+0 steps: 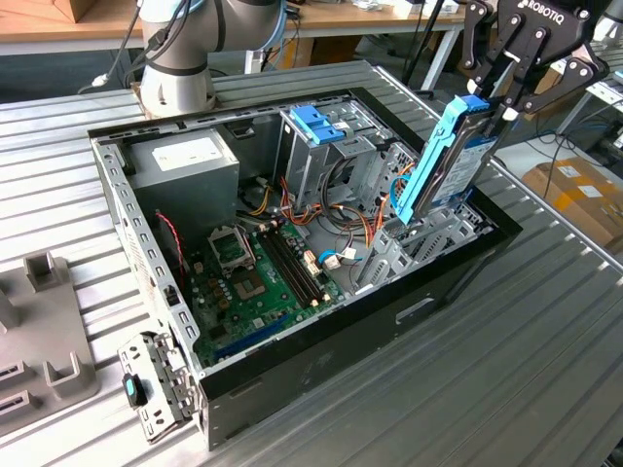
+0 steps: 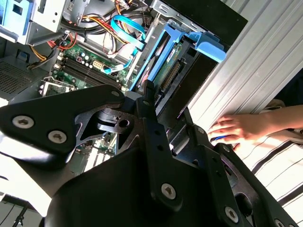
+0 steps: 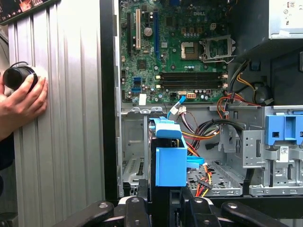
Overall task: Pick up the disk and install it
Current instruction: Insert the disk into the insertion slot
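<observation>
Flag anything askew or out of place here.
The disk hangs tilted in the gripper, its lower end at the computer case drive bay, not seated. A person's hand is at a black round object, well off to the side.

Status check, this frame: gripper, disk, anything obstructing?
Gripper shut on disk. Disk tilted, lower end at drive cage in case. Person's hand rests outside case, clear.
</observation>
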Available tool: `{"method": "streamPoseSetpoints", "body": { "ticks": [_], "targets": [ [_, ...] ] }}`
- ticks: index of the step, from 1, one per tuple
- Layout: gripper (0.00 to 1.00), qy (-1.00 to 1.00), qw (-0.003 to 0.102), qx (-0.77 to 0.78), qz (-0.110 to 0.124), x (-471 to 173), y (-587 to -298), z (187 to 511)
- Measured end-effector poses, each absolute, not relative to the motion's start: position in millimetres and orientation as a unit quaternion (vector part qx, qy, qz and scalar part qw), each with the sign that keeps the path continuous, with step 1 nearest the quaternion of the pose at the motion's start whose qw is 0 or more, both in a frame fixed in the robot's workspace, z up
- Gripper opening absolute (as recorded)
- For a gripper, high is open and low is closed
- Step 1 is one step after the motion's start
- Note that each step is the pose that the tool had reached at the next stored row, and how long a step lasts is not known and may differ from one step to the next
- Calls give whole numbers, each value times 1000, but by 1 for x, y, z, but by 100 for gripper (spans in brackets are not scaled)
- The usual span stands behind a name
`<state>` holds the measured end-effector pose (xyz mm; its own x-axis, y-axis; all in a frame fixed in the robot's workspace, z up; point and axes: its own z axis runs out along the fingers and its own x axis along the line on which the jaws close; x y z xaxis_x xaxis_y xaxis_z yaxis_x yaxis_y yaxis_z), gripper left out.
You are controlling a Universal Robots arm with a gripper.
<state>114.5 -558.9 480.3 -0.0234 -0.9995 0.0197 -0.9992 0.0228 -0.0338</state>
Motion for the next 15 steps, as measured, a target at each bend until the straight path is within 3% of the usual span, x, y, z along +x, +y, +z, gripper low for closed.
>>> {"method": "streamPoseSetpoints", "body": {
  "ticks": [15],
  "targets": [
    [35, 715, 5, -699, -19, 114, -559, 471]
  ]
}}
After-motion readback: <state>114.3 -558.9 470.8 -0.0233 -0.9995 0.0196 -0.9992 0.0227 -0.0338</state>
